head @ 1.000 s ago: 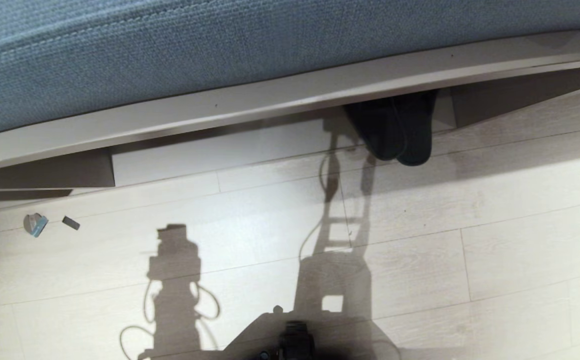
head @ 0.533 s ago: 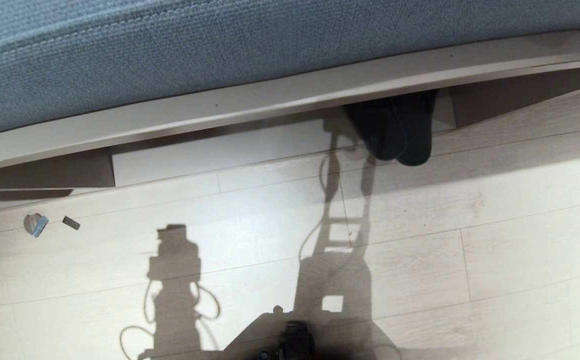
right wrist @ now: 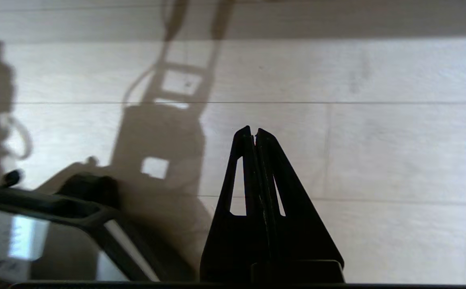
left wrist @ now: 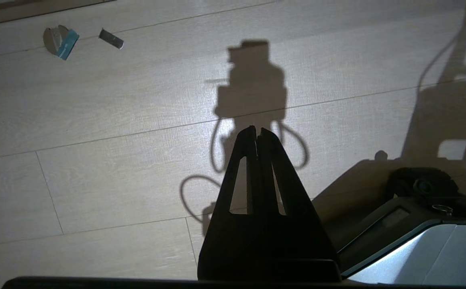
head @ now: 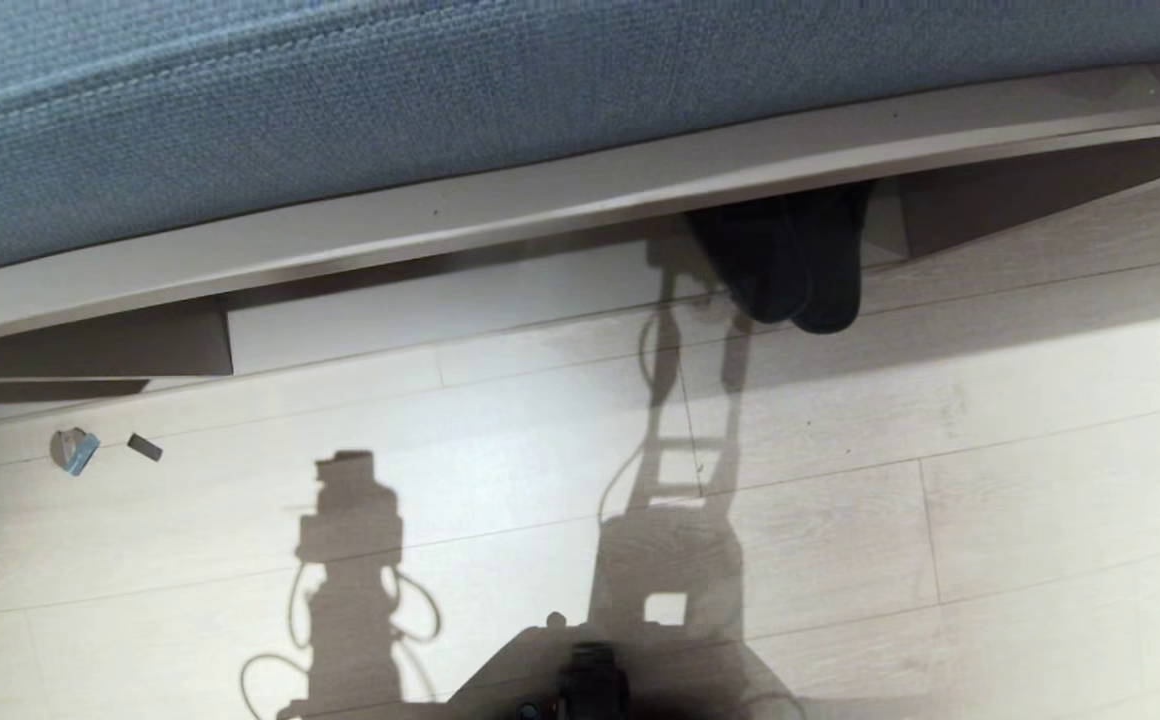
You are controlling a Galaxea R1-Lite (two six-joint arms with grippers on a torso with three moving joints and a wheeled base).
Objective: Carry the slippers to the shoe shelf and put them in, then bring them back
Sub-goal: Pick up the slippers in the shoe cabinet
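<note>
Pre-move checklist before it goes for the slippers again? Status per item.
1. Slippers in shoe shelf: ok, side by side, toes poking out onto the floor.
2. Left gripper empty: ok, shut over bare floor.
3. Right gripper empty: ok, shut on nothing.
4. Right gripper ready to grasp: not ok, needs opening.
5. Scraps clear of the path: ok, far left.
6. Slipper heels free inside: cannot tell, hidden.
</note>
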